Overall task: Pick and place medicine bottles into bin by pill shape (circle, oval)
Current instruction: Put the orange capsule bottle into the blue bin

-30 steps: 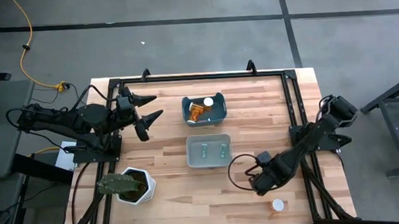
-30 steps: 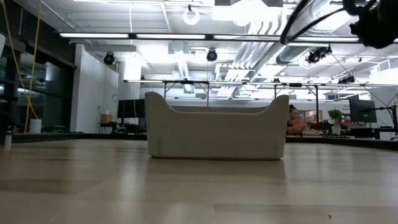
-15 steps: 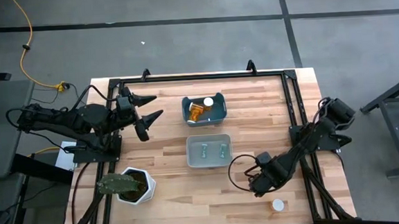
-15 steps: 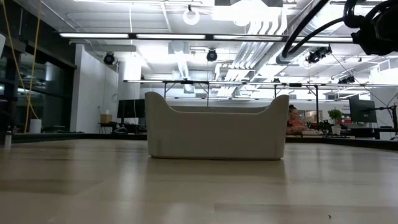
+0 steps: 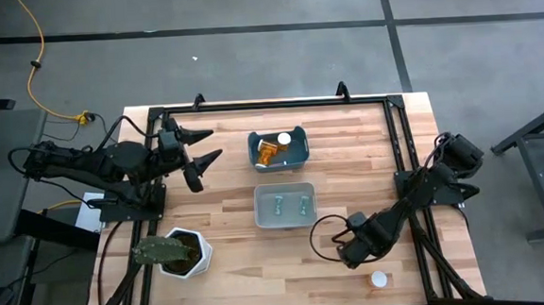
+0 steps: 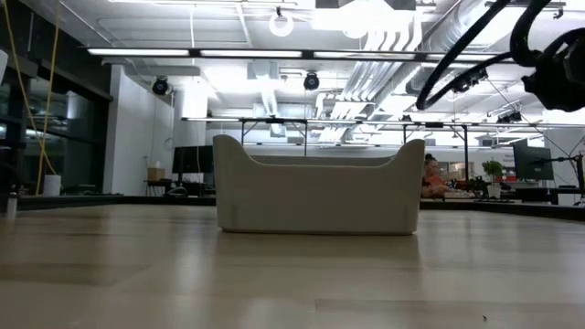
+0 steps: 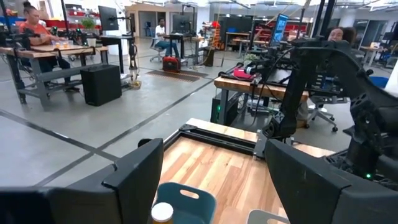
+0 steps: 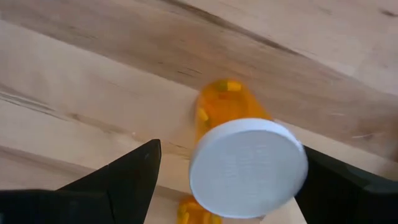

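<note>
A translucent orange medicine bottle (image 8: pixel 227 106) with a round white cap (image 8: pixel 249 167) stands alone on the wooden table near its front right edge; its cap also shows in the high view (image 5: pixel 379 279). My right gripper (image 5: pixel 352 251) is open and hovers low just above it. In the right wrist view (image 8: pixel 230 150) the bottle shows between its two fingers, which do not touch it. My left gripper (image 5: pixel 202 146) waits open at the table's left, above the wood.
A blue bin (image 5: pixel 278 149) holds orange bottles with white caps. A clear grey bin (image 5: pixel 285 206) holds two greenish bottles. A white hexagonal plant pot (image 5: pixel 179 254) stands at the near left. A black frame (image 5: pixel 396 145) rims the table.
My right gripper has sunk a little and crept toward the table's near edge, closer to the orange bottle. The bottle has stayed where it was.
</note>
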You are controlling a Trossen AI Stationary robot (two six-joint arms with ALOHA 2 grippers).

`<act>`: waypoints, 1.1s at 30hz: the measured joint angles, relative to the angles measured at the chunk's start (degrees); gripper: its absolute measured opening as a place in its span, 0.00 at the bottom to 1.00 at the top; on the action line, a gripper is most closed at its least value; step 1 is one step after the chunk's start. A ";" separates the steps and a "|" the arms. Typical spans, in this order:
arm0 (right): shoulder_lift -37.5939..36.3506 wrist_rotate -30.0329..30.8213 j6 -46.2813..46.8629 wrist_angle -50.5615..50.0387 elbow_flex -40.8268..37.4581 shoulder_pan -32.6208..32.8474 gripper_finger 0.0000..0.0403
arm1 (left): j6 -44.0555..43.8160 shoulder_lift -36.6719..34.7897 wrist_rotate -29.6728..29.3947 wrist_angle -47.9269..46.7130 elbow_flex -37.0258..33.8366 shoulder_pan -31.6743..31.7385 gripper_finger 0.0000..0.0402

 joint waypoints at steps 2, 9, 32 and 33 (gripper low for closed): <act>-0.01 0.09 0.46 0.95 -0.35 0.00 0.79 | 0.02 -0.07 0.00 0.47 0.00 -0.02 0.68; -0.07 1.53 0.49 0.11 -0.35 -0.02 0.79 | 1.98 -0.09 0.05 4.63 0.00 -0.02 0.68; -0.11 0.24 -0.01 -0.03 -0.30 0.00 0.78 | 1.97 -0.09 0.46 4.64 0.00 -0.02 0.68; -0.11 0.24 0.02 0.03 -0.30 0.00 0.77 | 1.97 -0.09 0.46 4.63 0.00 -0.02 0.68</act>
